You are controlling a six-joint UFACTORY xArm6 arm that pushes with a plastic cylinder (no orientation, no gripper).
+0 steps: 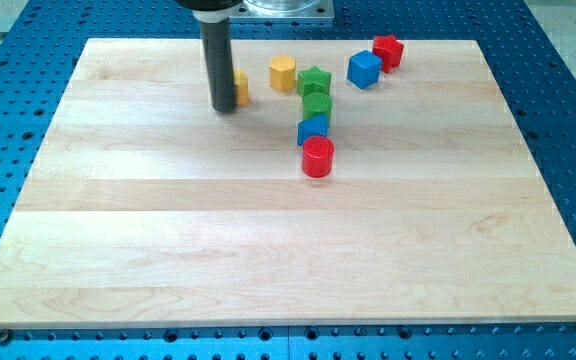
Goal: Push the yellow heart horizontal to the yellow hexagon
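The yellow heart lies near the view's top, left of centre, mostly hidden behind my rod. My tip rests on the board touching the heart's left side. The yellow hexagon stands a short way to the heart's right and slightly higher in the view.
A green star, a green cylinder, a blue block and a red cylinder form a column right of the hexagon. A blue cube and a red star lie at the top right. The wooden board sits on a blue perforated table.
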